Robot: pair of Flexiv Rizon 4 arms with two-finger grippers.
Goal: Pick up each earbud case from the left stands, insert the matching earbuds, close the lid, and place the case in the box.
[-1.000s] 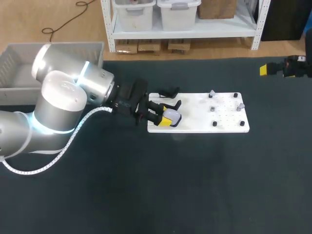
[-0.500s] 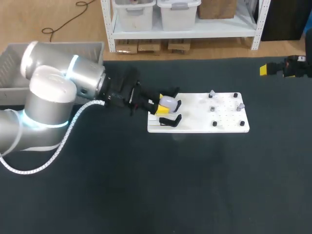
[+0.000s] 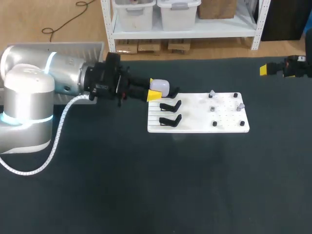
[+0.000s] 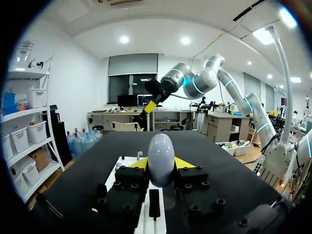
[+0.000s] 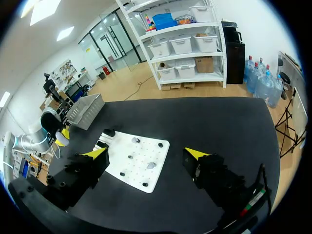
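My left gripper (image 3: 155, 91) hangs above the far left corner of the white board (image 3: 197, 127), shut on a white egg-shaped earbud case (image 3: 160, 87). In the left wrist view the closed case (image 4: 161, 158) stands upright between the yellow fingertips (image 4: 139, 163) of that gripper (image 4: 161, 166). Two black stands (image 3: 170, 105) on the board's left end are bare. Small grey earbuds (image 3: 212, 94) sit among pegs on its right end. My right gripper (image 3: 276, 68) is open at the table's far right, well away from the board (image 5: 131, 165). The grey box (image 3: 92, 47) lies at the back left.
The left arm (image 3: 53, 85) covers most of the grey box (image 5: 85, 109) and the table's left side. Black pegs (image 3: 235, 95) stick up from the board's right end. Dark tabletop (image 3: 185, 185) stretches in front of the board.
The left gripper has lifted the case off the near stand and carried it up and back past the far stand. The right arm has stayed still.
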